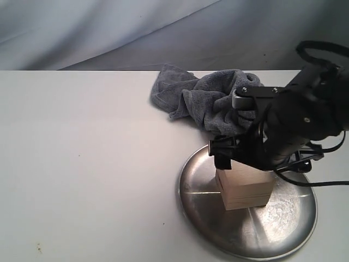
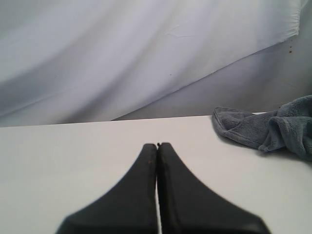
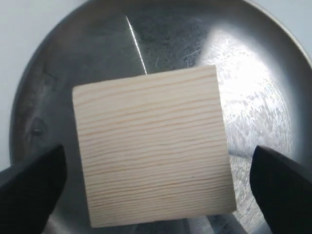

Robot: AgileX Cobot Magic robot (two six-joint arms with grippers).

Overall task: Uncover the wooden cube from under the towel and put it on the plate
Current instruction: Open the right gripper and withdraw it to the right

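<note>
I find the wooden cube resting on the plate, lower right of the exterior view. The right gripper is above it, jaws wide and clear of both sides. The towel lies bunched on the desk, upper centre. The left gripper has its jaws pressed together, empty.

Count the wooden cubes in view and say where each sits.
1. The wooden cube sits on the plate, between the fingers of the open right gripper. The towel behind could hide others.

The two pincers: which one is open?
The right pincer: its fingers stand apart, one on each side of the cube on the plate. The left pincer is shut, tips pressed together.
</note>
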